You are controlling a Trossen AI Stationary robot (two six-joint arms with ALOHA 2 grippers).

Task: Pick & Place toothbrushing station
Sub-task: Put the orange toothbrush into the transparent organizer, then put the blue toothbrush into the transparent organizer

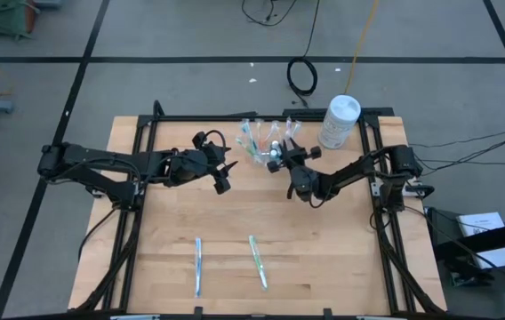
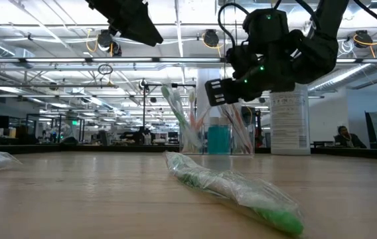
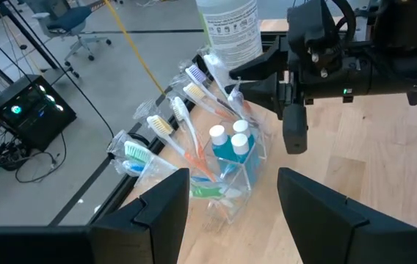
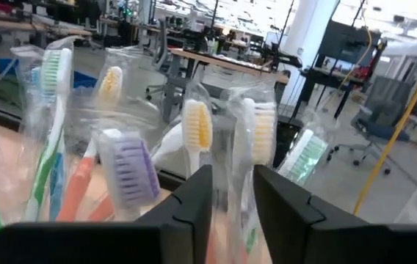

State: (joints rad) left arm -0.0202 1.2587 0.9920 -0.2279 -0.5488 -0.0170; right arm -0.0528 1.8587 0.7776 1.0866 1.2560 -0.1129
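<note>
Far edge of tabletop (image 1: 324, 258) crowded: clear cup (image 3: 239, 170) packed with wrapped toothbrushes (image 3: 183, 117) fanning outward, three capped bottles (image 3: 229, 139) inside. White canister (image 1: 339, 122) stands near it at the far right corner. Right pincer (image 1: 276, 156) hangs directly at the cup, closing off approach from the right side. Left pincer (image 1: 226, 176) sits just beside the cup on the other side, fingers spread; narrow gap between the two. Mid tabletop bare wood, open passage. Near edge: blue wrapped toothbrush (image 1: 198, 265) and green wrapped toothbrush (image 1: 259, 261) lie flat, apart, room between them.
</note>
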